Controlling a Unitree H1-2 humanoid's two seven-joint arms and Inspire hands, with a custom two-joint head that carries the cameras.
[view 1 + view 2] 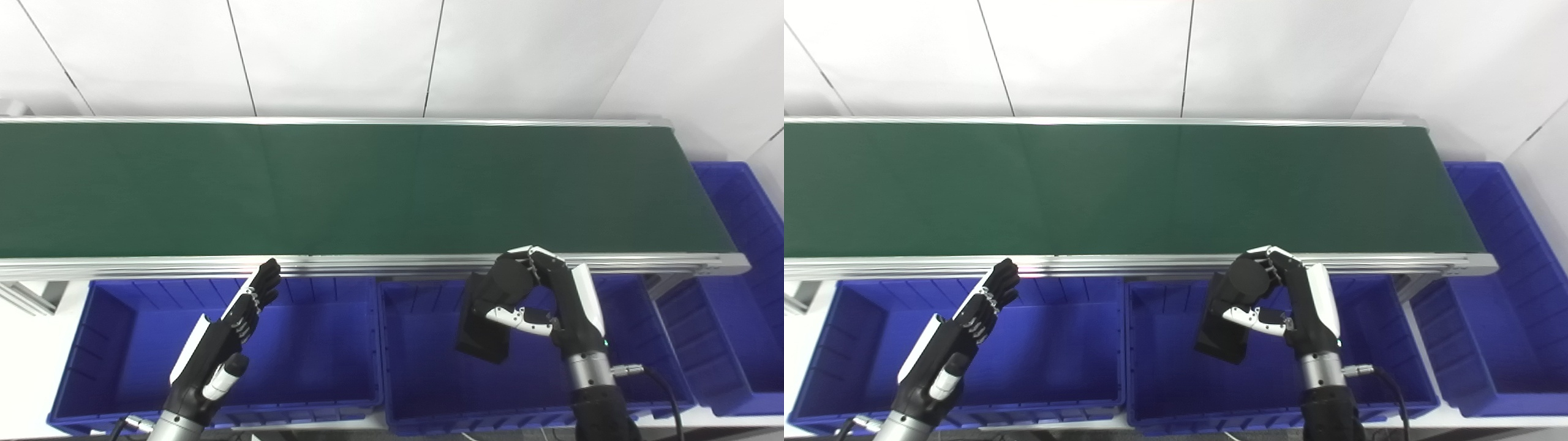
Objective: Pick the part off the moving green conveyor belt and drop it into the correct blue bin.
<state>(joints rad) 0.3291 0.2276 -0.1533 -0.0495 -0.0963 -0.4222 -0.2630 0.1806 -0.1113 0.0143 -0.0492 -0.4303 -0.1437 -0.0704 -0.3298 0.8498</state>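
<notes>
Belt: the green conveyor belt (367, 187) is matte and flat, framed by ribbed aluminium rails, with nothing on it.
Part: a matt black part with a thick round end and a rectangular block (484, 334) hangs tilted above the middle blue bin (429, 404), at 5 o'clock from the belt's centre.
Bins: smooth moulded plastic with ribbed walls; the left blue bin (110, 404) sits at 7 o'clock and the right blue bin (744, 245) at 3 o'clock, off the belt's end.
Right hand: the right hand (533, 294) is raised over the middle bin, its fingers and thumb gripping the part's round end.
Left hand: the left hand (236, 327) is held flat over the left bin, fingers straight and together, pointing toward the rail, holding nothing.
</notes>
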